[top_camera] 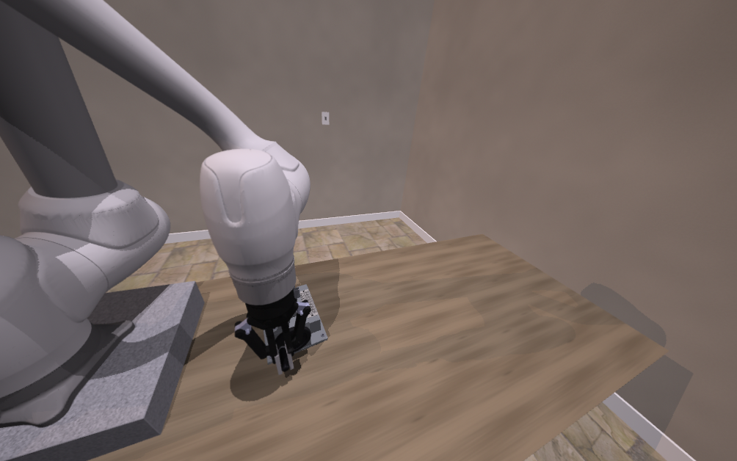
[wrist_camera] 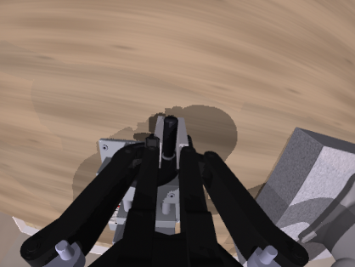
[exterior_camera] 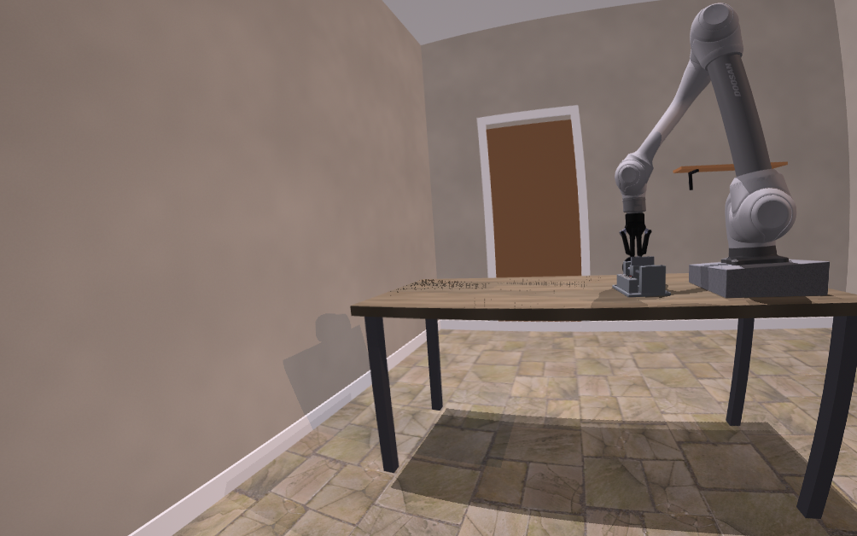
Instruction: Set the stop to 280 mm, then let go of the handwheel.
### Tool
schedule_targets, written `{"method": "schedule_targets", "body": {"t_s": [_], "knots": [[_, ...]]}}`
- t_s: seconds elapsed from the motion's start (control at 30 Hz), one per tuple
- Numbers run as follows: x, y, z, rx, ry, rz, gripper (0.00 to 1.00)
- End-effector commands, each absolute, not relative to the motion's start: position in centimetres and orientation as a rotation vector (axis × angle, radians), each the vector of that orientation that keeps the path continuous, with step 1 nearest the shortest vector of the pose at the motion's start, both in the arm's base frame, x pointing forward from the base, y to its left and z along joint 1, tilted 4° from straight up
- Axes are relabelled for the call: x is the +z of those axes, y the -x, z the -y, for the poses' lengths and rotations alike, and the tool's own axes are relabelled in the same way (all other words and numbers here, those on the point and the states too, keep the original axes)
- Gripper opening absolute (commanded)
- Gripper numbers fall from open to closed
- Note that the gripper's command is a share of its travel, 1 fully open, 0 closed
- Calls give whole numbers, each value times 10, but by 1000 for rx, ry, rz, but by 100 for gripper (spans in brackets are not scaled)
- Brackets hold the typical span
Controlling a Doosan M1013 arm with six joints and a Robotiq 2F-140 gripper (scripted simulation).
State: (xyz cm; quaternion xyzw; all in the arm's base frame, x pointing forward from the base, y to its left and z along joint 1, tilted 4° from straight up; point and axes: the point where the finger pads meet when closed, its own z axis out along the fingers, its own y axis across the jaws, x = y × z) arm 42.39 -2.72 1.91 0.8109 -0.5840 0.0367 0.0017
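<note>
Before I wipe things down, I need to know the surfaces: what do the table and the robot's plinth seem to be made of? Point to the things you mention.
Table (top_camera: 434, 326) (exterior_camera: 505, 311) (wrist_camera: 255, 51): looks like matt wood, from its streaky brown grain.
Plinth (top_camera: 119, 391) (exterior_camera: 777, 279) (wrist_camera: 293, 170): probably stone, perhaps granite, from its speckled grey faces; painted concrete is possible.

From my top view, the arm stands on its block; the block sits on the table; the device lies right of the block, on the table.
</note>
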Motion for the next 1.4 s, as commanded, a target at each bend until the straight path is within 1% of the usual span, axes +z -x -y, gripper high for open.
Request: {"method": "schedule_targets", "body": {"t_s": [0.0,0.87,1.37], "knots": [[15,-426,27,115,-2545,1834,4],[2,-449,20,115,-2545,1834,4],[11,-468,13,115,-2545,1834,4]]}}
